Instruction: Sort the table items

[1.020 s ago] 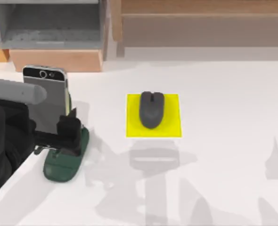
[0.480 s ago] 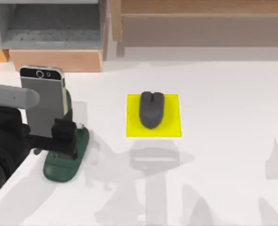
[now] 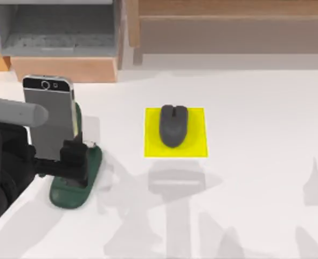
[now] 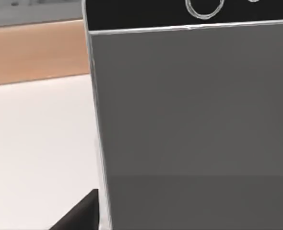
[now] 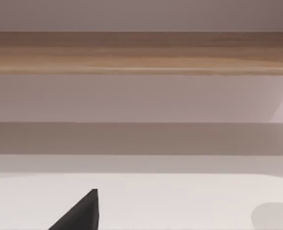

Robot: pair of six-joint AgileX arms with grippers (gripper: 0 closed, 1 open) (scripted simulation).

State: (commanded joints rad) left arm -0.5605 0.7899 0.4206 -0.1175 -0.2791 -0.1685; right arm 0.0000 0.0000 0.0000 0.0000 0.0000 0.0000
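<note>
The smartphone (image 3: 48,116) stands nearly upright in a dark green stand (image 3: 73,186) at the left of the white table (image 3: 256,189). Its grey screen takes up most of the left wrist view (image 4: 194,120). My left gripper (image 3: 54,160) is low around the phone, open, with one dark finger (image 4: 81,215) right beside the phone's silver edge. The dark grey mouse (image 3: 173,125) lies on a yellow mat (image 3: 196,147) at the table's middle. In the right wrist view one dark fingertip (image 5: 81,213) of my right gripper shows above bare table, far from both items.
A wooden unit with a grey open compartment (image 3: 59,32) stands at the back left, just behind the phone. A long wooden shelf (image 3: 229,27) runs along the back right. My left arm's dark body (image 3: 2,162) covers the table's left edge.
The phone swung a little to the left and settled upright in the green stand. The left gripper then slid slightly down along it while the phone stayed still. The mouse has not moved.
</note>
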